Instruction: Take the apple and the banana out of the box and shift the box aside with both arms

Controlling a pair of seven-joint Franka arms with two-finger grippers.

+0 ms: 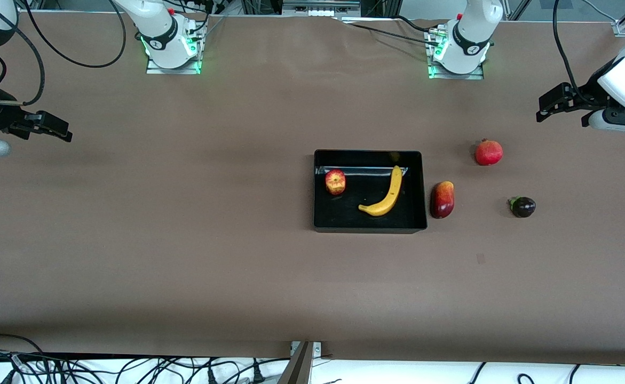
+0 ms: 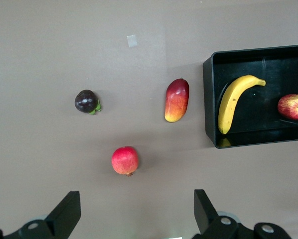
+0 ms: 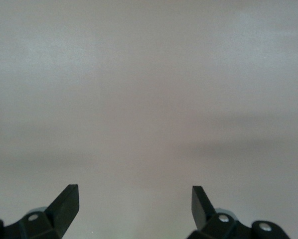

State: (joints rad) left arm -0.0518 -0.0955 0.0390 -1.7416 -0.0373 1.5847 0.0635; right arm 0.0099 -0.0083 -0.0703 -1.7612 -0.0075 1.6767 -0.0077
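The black open-top box [image 1: 318, 192] [image 2: 209, 94] sits on the brown table, toward the left arm's end. Inside it lie the small red apple [image 1: 335, 182] [image 2: 293, 106] and the curved yellow banana [image 1: 387, 194] [image 2: 232, 101]. My left gripper [image 1: 546, 108] [image 2: 137, 211] hangs open and empty in the air at the left arm's end of the table, apart from the box. At the right arm's end my right gripper [image 1: 61, 129] [image 3: 135, 204] also hangs open, with only bare table under it.
A dark-red-and-yellow mango [image 1: 442, 199] [image 2: 177, 99] lies just beside the box. A red pomegranate [image 1: 489, 152] [image 2: 125, 160] and a small dark purple fruit [image 1: 523, 207] [image 2: 86, 101] sit nearer the left arm's end. Cables run along the table's front edge.
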